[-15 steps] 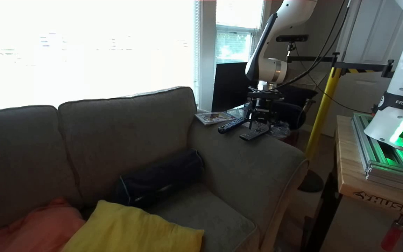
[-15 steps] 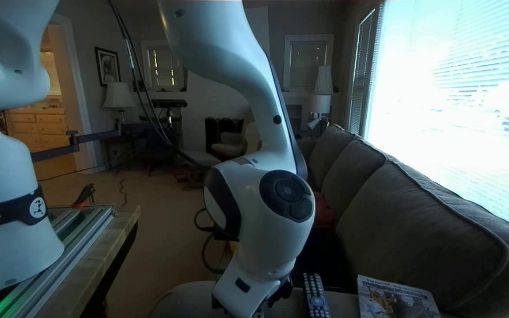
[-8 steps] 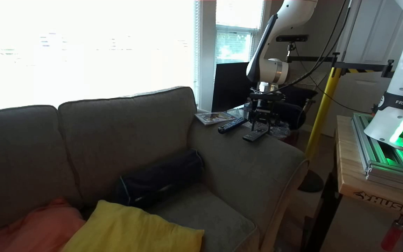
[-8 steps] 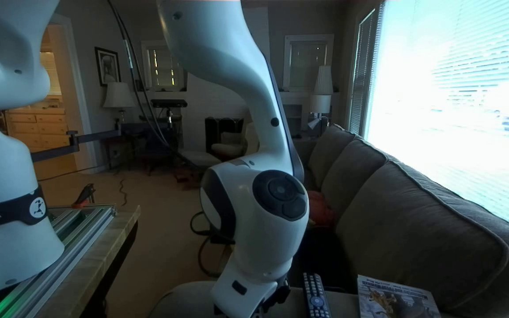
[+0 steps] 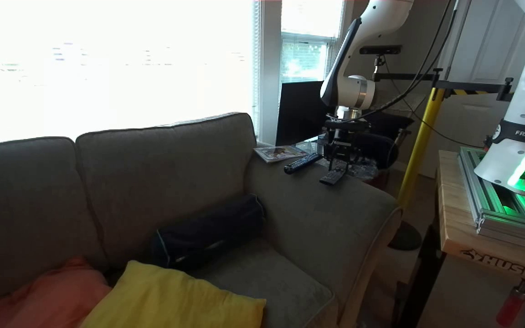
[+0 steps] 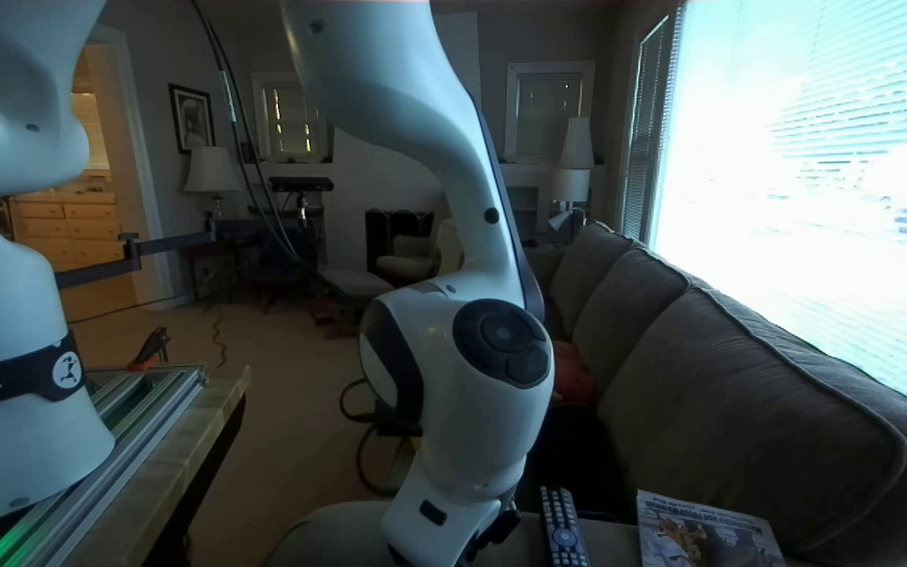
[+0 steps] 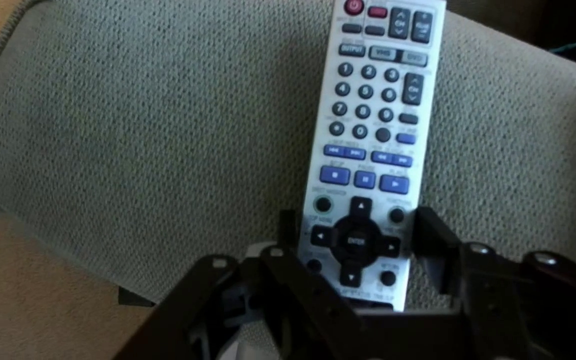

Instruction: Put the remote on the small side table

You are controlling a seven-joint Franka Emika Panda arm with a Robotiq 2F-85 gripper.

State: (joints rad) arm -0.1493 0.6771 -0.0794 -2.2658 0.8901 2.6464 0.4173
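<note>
The remote [image 7: 370, 145], with a pale silver face and rows of dark and blue buttons, lies face up on the sofa arm [image 7: 193, 125]. In the wrist view my gripper [image 7: 354, 232] is shut across its lower half, one finger at each long edge by the arrow pad. An exterior view shows the gripper [image 5: 339, 167] pointing down, with the far end of the remote [image 5: 333, 176] sticking out below it. Elsewhere, the arm's own wrist hides the remote from an exterior view. I cannot make out the small side table; it is hidden or out of view.
A darker remote [image 5: 302, 163] lies close beside the gripper on the sofa arm, with a magazine [image 5: 280, 153] behind it. Crumpled clear plastic [image 5: 365, 168] is on the other side. A wooden workbench [image 5: 449, 205] carries the robot base.
The fingers have closed in on the remote. In an exterior view, the remote has turned and slid slightly toward the workbench side, while the arm has shifted a little.
</note>
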